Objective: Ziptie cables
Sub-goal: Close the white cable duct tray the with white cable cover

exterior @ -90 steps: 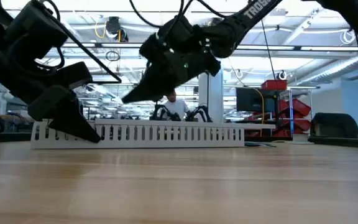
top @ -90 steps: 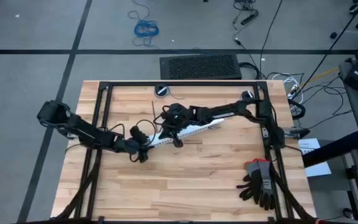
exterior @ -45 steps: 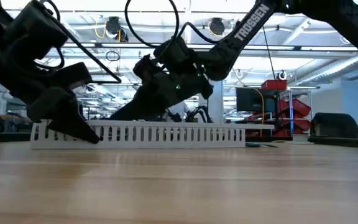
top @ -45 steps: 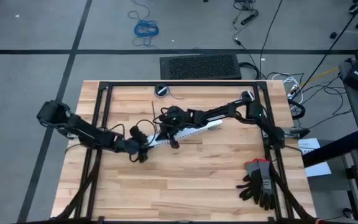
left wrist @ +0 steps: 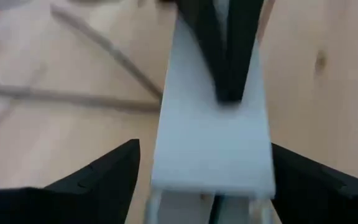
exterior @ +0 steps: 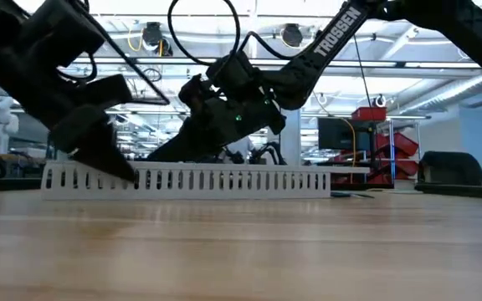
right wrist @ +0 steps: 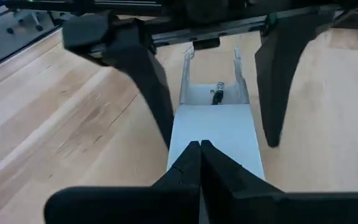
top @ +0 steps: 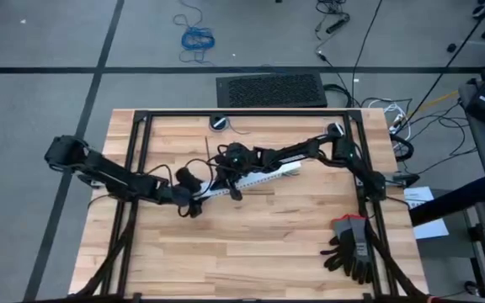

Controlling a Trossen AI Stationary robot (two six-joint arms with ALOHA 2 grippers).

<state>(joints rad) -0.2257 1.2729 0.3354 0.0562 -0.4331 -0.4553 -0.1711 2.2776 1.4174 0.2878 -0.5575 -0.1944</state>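
— Since half a second ago, what do we record as moved?

— Only the left gripper (exterior: 111,163): in the low view it has lifted a little at the end of the white duct (top: 251,180). The right arm has held its pose.

— State of the grippers?

— Left gripper's fingers (left wrist: 104,174) are spread wide, one on each side of the duct's end, apart from it. The right gripper (right wrist: 199,154) has its fingers pressed together, tips down on the duct's flat cover. We cannot tell whether anything is pinched between them.

— And the task items?

— Two thin straight strips, blurred, lie on the wooden table (top: 259,244) just beside the duct; we take them for the zipties (left wrist: 107,50). The cables we cannot make out: from above, both arms cover the duct's middle. A small dark piece (right wrist: 217,94) sits in the open channel, unidentifiable.

— Elsewhere?

— Dark gloves (top: 352,246) near the table's right edge.
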